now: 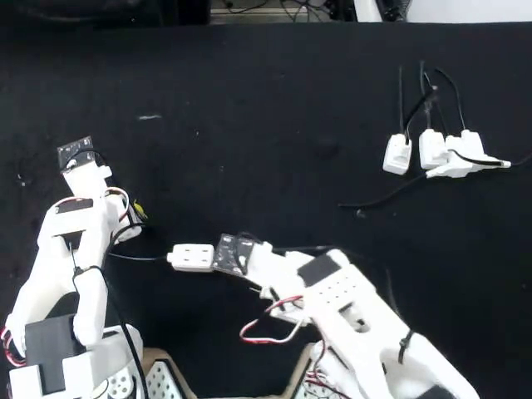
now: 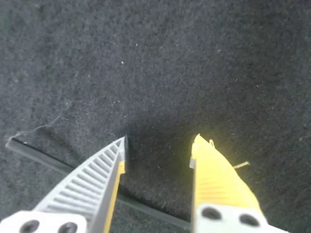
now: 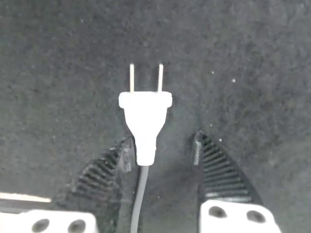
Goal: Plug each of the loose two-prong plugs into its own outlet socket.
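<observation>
The setting is presenting as a robotics lab bench. A black cloth is covering the desk (image 1: 249,100). The white left arm (image 1: 71,249) and right arm (image 1: 349,307) are standing at its near edge, exposing bare servo wiring (image 1: 266,328). Loose cables (image 1: 291,10) are trailing behind the far edge.

Looked down over a black desk (image 1: 249,100). Found the left arm (image 1: 71,241) folded at the near left corner and the right arm (image 1: 349,307) stretched leftward from the near middle. Placed the right hand (image 1: 235,253) just beside a white cord-end block (image 1: 191,258), whose black cord (image 1: 133,257) ran off toward the left arm. Recorded several more white cord ends (image 1: 397,154) clustered at the far right, well apart from both arms, with black leads (image 1: 391,195) trailing among them.
</observation>
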{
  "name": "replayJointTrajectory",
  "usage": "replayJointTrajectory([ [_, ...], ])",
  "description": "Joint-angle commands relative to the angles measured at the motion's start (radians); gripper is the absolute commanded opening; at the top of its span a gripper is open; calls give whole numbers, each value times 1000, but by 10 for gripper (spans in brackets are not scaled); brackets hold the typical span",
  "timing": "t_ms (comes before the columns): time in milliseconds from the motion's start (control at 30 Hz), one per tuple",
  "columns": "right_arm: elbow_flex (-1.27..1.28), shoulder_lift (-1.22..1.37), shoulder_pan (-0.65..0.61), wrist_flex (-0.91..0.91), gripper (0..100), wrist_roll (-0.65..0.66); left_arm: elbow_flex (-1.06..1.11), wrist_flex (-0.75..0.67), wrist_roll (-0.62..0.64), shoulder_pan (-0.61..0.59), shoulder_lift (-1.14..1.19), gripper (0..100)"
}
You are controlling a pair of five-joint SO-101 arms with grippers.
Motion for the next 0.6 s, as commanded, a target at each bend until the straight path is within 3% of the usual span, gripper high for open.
replayJointTrajectory([
  [0,5,-39,-6,0,164,11,-5,-15,8,-4,-26,223],
  [267,-8,28,-157,-84,158,-107,-4,-15,8,-7,-26,223],
  [567,-44,119,-41,-41,155,-32,-4,-15,8,-5,-26,223],
])
